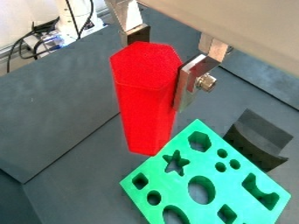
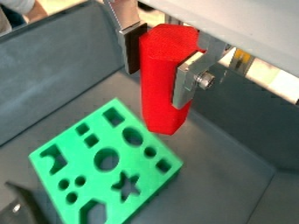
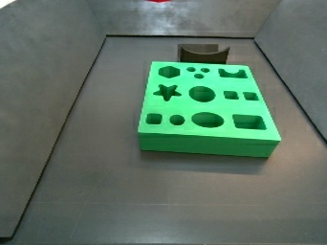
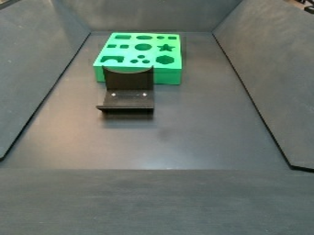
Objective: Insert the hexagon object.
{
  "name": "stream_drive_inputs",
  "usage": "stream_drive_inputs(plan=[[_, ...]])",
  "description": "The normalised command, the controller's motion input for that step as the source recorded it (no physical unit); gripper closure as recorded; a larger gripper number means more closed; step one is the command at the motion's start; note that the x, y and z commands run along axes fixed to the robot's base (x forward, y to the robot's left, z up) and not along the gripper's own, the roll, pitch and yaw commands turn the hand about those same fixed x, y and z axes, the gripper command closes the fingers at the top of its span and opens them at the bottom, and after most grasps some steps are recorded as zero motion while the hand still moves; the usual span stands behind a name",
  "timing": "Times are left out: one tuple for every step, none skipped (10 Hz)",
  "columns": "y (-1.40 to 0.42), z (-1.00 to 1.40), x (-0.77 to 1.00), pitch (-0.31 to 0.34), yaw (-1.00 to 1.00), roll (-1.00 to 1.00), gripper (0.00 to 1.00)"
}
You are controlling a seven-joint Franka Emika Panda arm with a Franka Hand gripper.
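My gripper is shut on the hexagon object, a glossy red prism held upright between the two silver fingers. It hangs above the dark floor, beside the green board and short of it. Both wrist views show this grip, the peg and the board. In a side view only a red sliver shows at the upper edge. The board lies flat with several shaped holes, among them a hexagon hole. In a side view the gripper is out of frame.
A dark grey curved block stands against the board's far side, also seen in a side view and a wrist view. Sloping dark walls close in the floor on both sides.
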Motion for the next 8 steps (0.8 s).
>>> stream_drive_inputs(plan=[[0.73, -1.00, 0.19, 0.014, -0.14, 0.10, 1.00], [0.73, -1.00, 0.19, 0.016, -0.14, 0.10, 1.00], [0.74, -1.00, 0.19, 0.011, -0.13, 0.11, 1.00], [0.74, -1.00, 0.19, 0.011, -0.13, 0.10, 1.00], [0.74, -1.00, 0.21, 0.020, -0.13, 0.09, 1.00], [0.73, -1.00, 0.23, 0.027, -0.14, 0.07, 1.00], [0.73, -1.00, 0.23, 0.027, -0.15, 0.07, 1.00], [0.73, -1.00, 0.23, 0.029, -0.15, 0.06, 1.00]])
